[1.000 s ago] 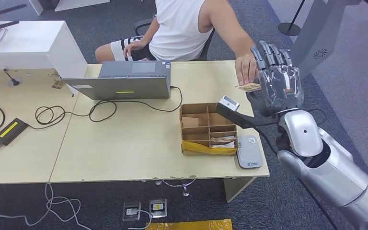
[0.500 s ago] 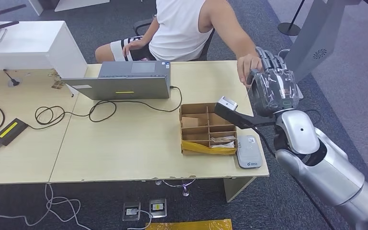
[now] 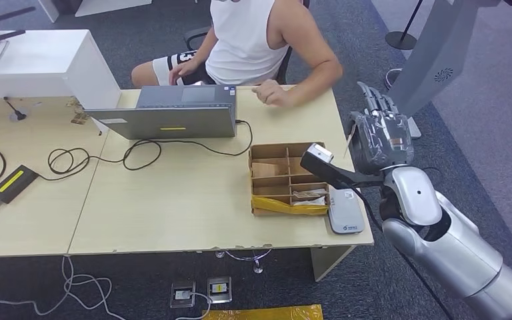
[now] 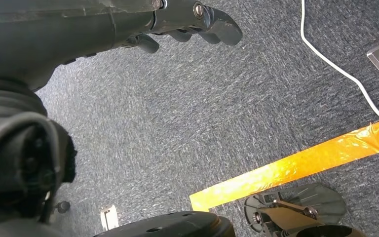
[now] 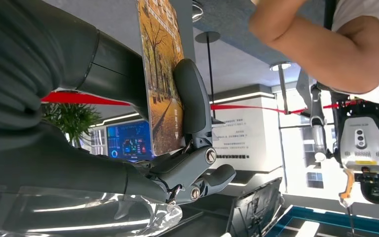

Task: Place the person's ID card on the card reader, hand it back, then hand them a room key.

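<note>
Right hand: the right hand (image 3: 381, 137) is raised just off the right edge of the table (image 3: 173, 200), beyond the cardboard box. Its fingers (image 5: 192, 98) are closed on the card and press it against the thumb.
Card: the card (image 5: 160, 79) stands on edge in the right hand; its face shows a picture of yellow autumn trees. In the head view only a thin pale edge of the card is seen beside the hand.
Left hand: the left hand (image 4: 187, 19) hangs over the blue-grey carpet with the fingers loosely curled, and nothing is in it.
Card reader: the grey card reader (image 3: 345, 211) lies flat near the front right corner of the table, just beside the cardboard box, and nothing lies on it.
Cardboard box: the box (image 3: 287, 178) with several compartments sits on the table; some small pale cards lie in a front compartment, but I cannot tell what they are.
Person: a person in a white top (image 3: 250, 40) sits behind the table, with one hand (image 3: 270, 93) resting on the far edge, well apart from the right hand.
Laptop: a grey laptop (image 3: 173, 113) stands at the back of the table, with a black cable going from it.
</note>
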Tool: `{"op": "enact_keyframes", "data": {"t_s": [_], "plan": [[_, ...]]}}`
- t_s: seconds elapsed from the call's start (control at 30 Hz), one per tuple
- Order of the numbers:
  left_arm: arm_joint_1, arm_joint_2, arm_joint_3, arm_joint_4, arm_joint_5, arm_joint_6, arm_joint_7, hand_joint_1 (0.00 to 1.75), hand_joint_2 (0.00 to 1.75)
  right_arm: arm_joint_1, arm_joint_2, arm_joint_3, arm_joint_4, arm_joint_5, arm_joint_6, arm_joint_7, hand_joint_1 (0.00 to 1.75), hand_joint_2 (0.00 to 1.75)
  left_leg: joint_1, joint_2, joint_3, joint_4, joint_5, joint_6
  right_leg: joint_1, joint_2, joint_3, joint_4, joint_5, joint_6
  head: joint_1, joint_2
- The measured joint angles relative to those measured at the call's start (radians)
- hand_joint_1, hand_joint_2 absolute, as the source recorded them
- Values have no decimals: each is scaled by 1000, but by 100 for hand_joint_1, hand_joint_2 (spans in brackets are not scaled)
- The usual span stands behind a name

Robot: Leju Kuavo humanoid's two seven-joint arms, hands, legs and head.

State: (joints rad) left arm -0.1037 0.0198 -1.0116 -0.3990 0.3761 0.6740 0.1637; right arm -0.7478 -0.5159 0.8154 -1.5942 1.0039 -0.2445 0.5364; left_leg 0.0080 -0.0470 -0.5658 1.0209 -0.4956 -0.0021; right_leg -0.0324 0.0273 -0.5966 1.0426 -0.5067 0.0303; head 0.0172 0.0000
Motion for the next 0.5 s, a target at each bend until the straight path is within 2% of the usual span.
{"op": "enact_keyframes", "data": {"t_s": [0.2, 0.4, 0.5], "plan": [[4, -1, -5, 0, 17, 13, -6, 0, 0, 50, -10, -32, -11, -34, -82, 11, 175, 175, 0, 0, 0, 0, 0, 0, 0, 0, 0, 0, 0, 0, 0, 0], [18, -7, -5, 2, 43, 18, -41, 0, 0, 163, -39, -115, -30, -185, -240, -10, 175, 175, 0, 2, 1, 0, -2, 1, 0, 1, 1, -1, 0, 0, 0, 0], [23, -10, -5, 2, 49, 18, -50, 0, 0, 219, -50, -159, -28, -243, -287, -31, 175, 175, 0, 5, 2, 0, -3, 0, 0, 3, 1, -1, 0, 0, 0, 0]]}}
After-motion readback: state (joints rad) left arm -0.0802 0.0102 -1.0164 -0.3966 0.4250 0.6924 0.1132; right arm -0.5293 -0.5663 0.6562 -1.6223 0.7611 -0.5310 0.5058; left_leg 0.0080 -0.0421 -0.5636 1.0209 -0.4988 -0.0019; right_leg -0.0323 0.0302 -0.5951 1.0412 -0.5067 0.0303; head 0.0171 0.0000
